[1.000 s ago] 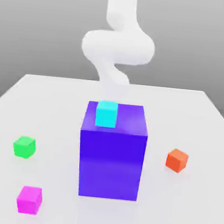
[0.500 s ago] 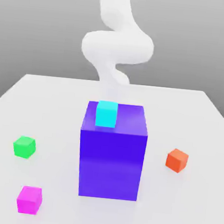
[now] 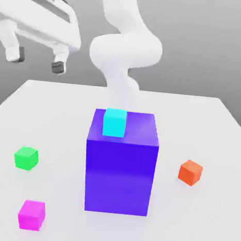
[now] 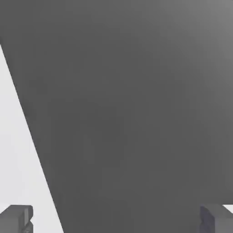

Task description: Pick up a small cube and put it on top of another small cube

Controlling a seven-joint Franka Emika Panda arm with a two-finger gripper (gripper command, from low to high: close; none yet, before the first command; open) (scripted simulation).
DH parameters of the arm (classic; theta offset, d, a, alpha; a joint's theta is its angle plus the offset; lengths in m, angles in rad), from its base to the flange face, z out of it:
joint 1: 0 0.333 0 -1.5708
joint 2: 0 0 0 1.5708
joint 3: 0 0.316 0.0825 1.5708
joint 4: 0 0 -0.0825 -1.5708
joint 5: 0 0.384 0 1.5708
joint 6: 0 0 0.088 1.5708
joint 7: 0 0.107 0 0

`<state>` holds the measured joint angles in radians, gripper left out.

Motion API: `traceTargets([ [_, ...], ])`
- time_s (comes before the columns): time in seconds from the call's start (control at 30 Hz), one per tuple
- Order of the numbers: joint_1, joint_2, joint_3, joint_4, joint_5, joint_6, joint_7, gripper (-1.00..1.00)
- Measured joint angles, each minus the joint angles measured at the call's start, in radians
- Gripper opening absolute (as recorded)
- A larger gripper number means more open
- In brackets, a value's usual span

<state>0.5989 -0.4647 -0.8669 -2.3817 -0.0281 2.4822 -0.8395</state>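
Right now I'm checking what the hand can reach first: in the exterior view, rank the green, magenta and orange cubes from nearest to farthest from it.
The open hand hangs high at that view's upper left.
1. Green cube, on the left, below the hand.
2. Magenta cube, front left.
3. Orange cube, far right, beyond the blue block.

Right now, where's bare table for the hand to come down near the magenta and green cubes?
Bare patches: between green cube and magenta cube, and behind the green cube to the table's far edge. Crowded at centre: blue-violet block with cyan cube on top. Open gripper hangs over the far corner on the exterior view's left.
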Motion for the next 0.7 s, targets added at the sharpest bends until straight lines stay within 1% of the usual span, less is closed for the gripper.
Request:
traceTargets([
  [0.27, 0.226, 0.115, -0.267, -0.023, 0.018, 0.052, -0.418, 0.00],
  [0.37, 0.342, 0.155, -0.395, -0.032, 0.024, 0.072, -0.574, 0.00],
  [0.43, 0.436, 0.175, -0.498, -0.038, 0.017, 0.086, -0.670, 0.00],
  [0.53, 0.596, 0.179, -0.671, -0.046, -0.035, 0.106, -0.785, 0.00],
  [0.6, 0.694, 0.166, -0.782, -0.051, -0.097, 0.117, -0.842, 0.00],
  [0.7, 0.813, 0.134, -0.921, -0.057, -0.208, 0.128, -0.914, 0.00],
])
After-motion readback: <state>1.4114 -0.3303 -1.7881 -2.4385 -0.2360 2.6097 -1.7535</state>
